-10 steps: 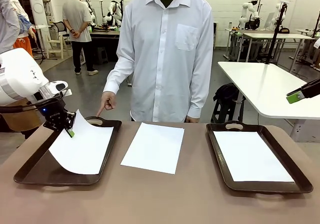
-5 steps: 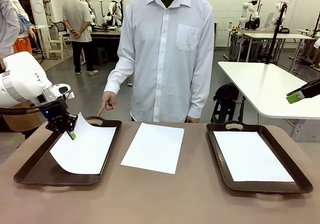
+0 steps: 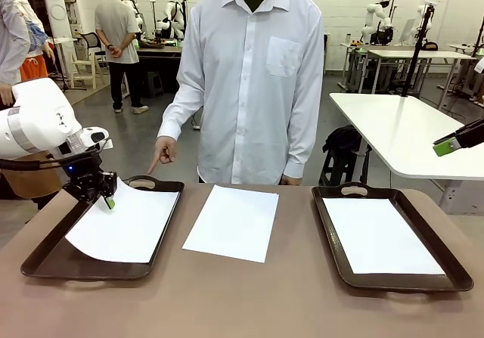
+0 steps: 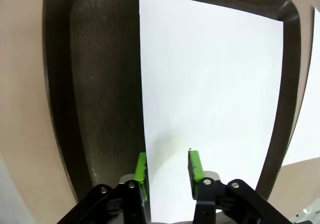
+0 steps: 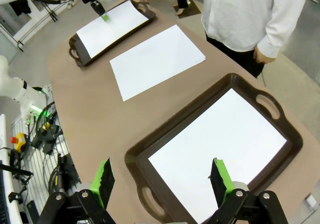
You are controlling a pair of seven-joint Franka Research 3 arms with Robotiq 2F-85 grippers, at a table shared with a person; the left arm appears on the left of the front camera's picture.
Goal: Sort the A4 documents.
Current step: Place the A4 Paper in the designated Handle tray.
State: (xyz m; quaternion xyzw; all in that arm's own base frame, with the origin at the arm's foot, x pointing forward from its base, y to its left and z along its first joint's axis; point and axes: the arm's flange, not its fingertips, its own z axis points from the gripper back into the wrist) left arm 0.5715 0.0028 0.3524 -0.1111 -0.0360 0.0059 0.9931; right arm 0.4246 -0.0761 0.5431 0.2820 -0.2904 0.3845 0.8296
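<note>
On the brown table [image 3: 227, 300] three blank white sheets lie in a row. The left sheet [image 3: 125, 224] is in the left tray [image 3: 45, 264], pushed against the tray's right wall, so a dark strip of floor stays bare along the left. Its near edge bows a little, and its far edge covers part of the far handle. The middle sheet [image 3: 231, 223] lies flat on the bare table between the trays, touching neither. The right sheet [image 3: 378, 236] lies flat in the right tray [image 3: 393, 283], inside the rim. The right gripper [image 5: 162, 171] hangs high, off toward the table's right side, and its wrist view looks down over that tray. Its fingers are wide apart and clear of tray and sheet. From the front, a green-padded tip pokes in at the right picture edge, with the rest cut off. The left gripper [image 3: 108, 198] is at the left sheet's left edge, its arm cut off by the left picture edge. Its fingers stand partly apart: one green pad [image 4: 142, 170] sits right at the paper's edge and the other over the paper, with a clear gap between them. Whether either pad touches the sheet is hard to tell. Beyond the table's far edge stands a person [image 3: 257, 73] in a white shirt, cut off at the top. One hand [image 3: 162, 155] points a finger down toward the left tray's far end; the other is half hidden behind the table edge.
</note>
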